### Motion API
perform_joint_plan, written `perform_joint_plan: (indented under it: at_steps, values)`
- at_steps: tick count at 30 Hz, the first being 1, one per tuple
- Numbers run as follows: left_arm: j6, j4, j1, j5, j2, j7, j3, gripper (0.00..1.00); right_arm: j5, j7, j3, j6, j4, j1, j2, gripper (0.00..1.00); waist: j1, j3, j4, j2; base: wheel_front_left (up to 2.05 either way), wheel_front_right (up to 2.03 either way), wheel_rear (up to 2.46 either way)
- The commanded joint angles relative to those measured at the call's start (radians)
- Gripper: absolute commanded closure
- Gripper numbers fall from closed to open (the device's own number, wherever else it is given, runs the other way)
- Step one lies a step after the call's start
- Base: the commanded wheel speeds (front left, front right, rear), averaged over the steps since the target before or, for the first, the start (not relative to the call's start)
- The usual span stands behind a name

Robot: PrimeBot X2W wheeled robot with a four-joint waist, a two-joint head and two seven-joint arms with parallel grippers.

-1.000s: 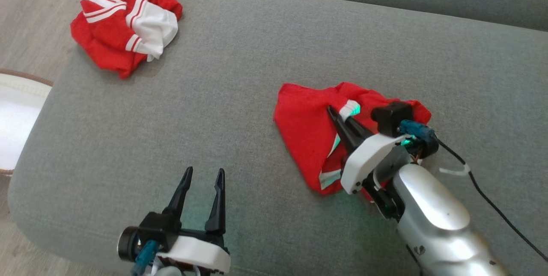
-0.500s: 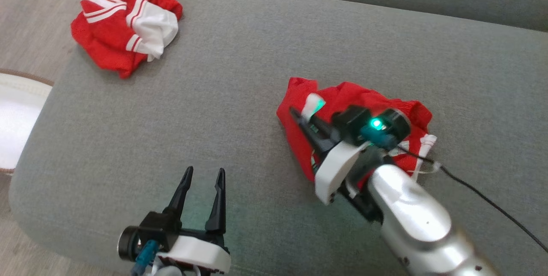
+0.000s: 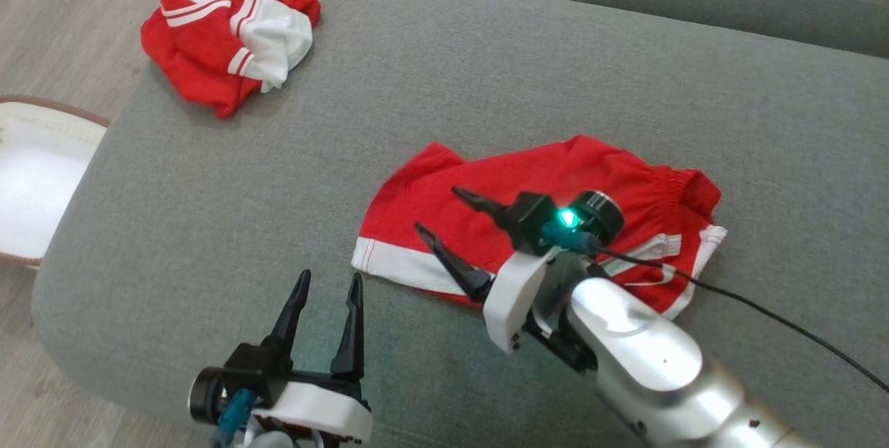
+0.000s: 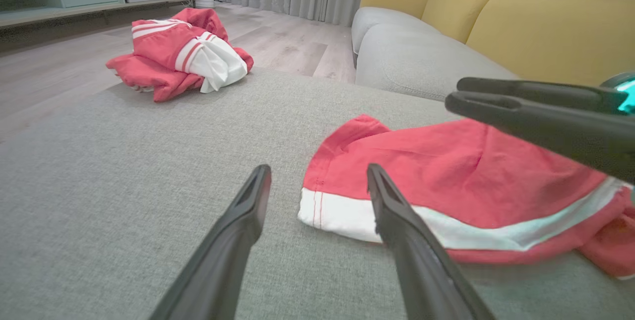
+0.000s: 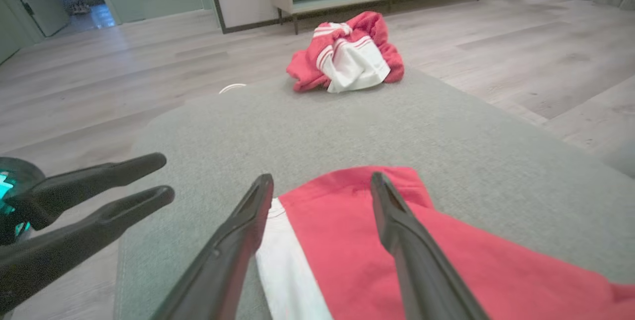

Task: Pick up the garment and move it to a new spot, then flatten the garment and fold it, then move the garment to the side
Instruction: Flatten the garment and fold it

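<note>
Shorts in red, with a white band along the leg hem and white stripes down the side, lie spread out on the grey sofa cushion, right of its middle in the head view. The hemmed leg points to the robot's left and the gathered waistband lies at the far right end. The cloth is mostly flat, with some bunching at the waistband and along the near right edge.

The right tool is over the leg end of the shorts, its two dark fingers spread wide with nothing between them. In the left wrist view they appear lifted clear of the cloth rather than pressed into it. A green light glows on that wrist, and a black cable trails from it across the cushion to the right.

The left tool is low near the cushion's front edge, fingers also spread and holding nothing. It is apart from the shorts, and in its own wrist view the white hem lies just ahead of its right finger.

A second garment, red and white and crumpled in a heap, sits at the cushion's far left corner, well apart from the shorts. Beyond it is pale wood floor, and a white, brown-rimmed container stands on the floor to the left of the cushion. Yellow sofa backs show in the left wrist view.
</note>
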Motion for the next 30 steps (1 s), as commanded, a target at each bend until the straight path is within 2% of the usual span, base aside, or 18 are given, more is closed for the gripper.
perform_joint_plan:
  at_steps: [1, 10, 15, 24, 30]
  values:
    - [0.003, -0.032, -0.032, -0.007, 0.003, -0.013, 0.043, 0.00, 0.002, -0.028, -0.021, 0.007, -0.025, -0.028, 0.021, 0.00, 0.0000, -0.004, -0.013, 0.0000, 0.00, 0.00, 0.00]
    - [0.006, -0.040, -0.024, -0.003, 0.012, -0.013, 0.049, 0.00, 0.000, -0.098, -0.176, 0.007, -0.042, 0.022, 0.021, 0.00, 0.0000, -0.019, -0.082, 0.0000, 0.00, 0.00, 0.00]
    - [0.007, -0.040, -0.023, -0.002, 0.015, -0.013, 0.048, 0.00, -0.058, -0.126, -0.294, 0.007, -0.069, 0.094, 0.021, 0.00, 0.0000, -0.034, -0.134, 0.0000, 0.00, 0.00, 0.00]
    - [0.017, -0.033, -0.014, -0.011, 0.029, -0.009, 0.057, 0.00, -0.119, -0.155, -0.522, 0.007, -0.184, 0.282, 0.021, 0.00, 0.0000, -0.083, -0.203, 0.0000, 0.00, 0.00, 0.00]
    - [0.029, -0.030, 0.009, -0.020, 0.047, -0.005, 0.068, 0.00, -0.138, -0.187, -0.636, 0.007, -0.274, 0.420, 0.021, 0.00, 0.0000, -0.125, -0.206, 0.0000, 0.00, 0.00, 0.00]
